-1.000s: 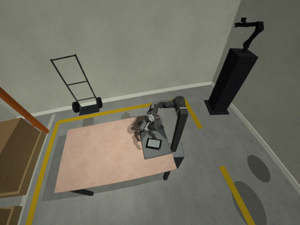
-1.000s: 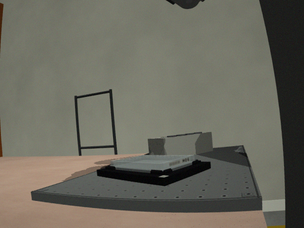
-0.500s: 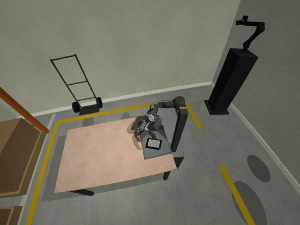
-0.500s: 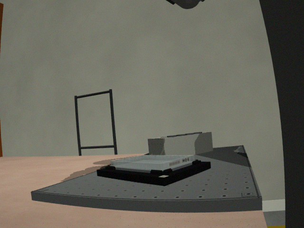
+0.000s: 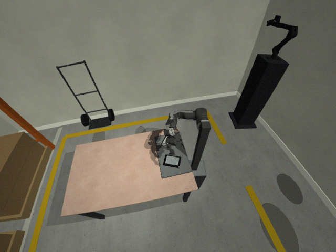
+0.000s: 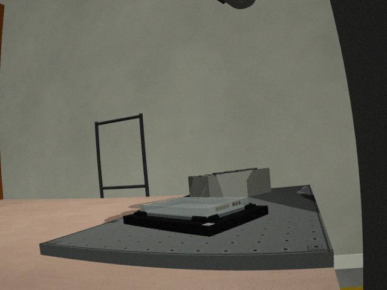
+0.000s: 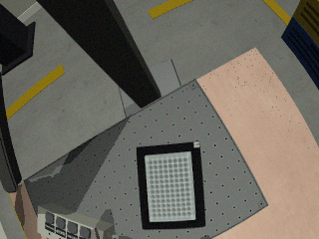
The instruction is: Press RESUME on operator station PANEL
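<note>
Above the button box [image 7: 67, 227], your tool [image 5: 164, 147] hangs wide open and empty: read the labels first, then press one button only.

Grey PANEL [image 7: 67, 229] with 4 buttons, plate M06 [image 7: 171, 189] seated flat in black nest N1 [image 7: 143, 189]

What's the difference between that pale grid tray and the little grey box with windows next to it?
The 96-well plate M06 is flat, pale and dotted with wells, seated in the black plate nest N1. PANEL is a taller grey block with four buttons in a row. Both sit on the grey perforated board.
</note>
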### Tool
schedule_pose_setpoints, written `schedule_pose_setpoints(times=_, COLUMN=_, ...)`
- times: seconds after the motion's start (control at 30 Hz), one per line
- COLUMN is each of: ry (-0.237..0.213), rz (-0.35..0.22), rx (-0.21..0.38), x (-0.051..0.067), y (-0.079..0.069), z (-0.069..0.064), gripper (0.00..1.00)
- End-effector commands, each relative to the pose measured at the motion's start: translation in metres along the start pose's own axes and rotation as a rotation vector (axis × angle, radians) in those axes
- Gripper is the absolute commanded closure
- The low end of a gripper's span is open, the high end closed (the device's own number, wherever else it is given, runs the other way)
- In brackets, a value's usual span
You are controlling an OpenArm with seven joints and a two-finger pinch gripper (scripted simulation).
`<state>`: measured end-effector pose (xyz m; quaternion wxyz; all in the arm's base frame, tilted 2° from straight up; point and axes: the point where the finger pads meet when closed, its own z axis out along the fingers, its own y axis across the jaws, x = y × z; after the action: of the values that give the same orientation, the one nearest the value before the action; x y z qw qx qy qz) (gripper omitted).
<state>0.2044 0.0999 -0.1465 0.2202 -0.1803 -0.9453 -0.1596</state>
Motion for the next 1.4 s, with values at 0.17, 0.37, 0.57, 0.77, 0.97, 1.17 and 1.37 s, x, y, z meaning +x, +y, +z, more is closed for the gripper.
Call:
schedule_pose_setpoints(times=0.17, ry=-0.013, rz=0.004, rx=-0.008, x=-0.001, y=0.003, z=0.0, gripper=0.0)
schedule_pose_setpoints(times=0.37, ry=-0.058, rz=0.005, rx=0.017, x=-0.006, y=-0.004, z=0.002, gripper=0.0)
schedule_pose_setpoints(times=0.57, ry=-0.249, rz=0.024, rx=0.097, x=-0.031, y=-0.029, z=0.01, gripper=0.0)
schedule_pose_setpoints(times=0.77, ry=-0.249, rz=0.024, rx=0.097, x=-0.031, y=-0.029, z=0.01, gripper=0.0)
schedule_pose_setpoints(times=0.97, ry=-0.34, rz=0.032, rx=0.141, x=-0.043, y=-0.043, z=0.014, gripper=0.0)
schedule_pose_setpoints(times=1.17, ry=-0.479, rz=0.047, rx=0.194, x=-0.062, y=-0.062, z=0.02, gripper=0.0)
schedule_pose_setpoints(times=1.37, ry=-0.479, rz=0.047, rx=0.194, x=-0.062, y=-0.062, z=0.02, gripper=0.0)
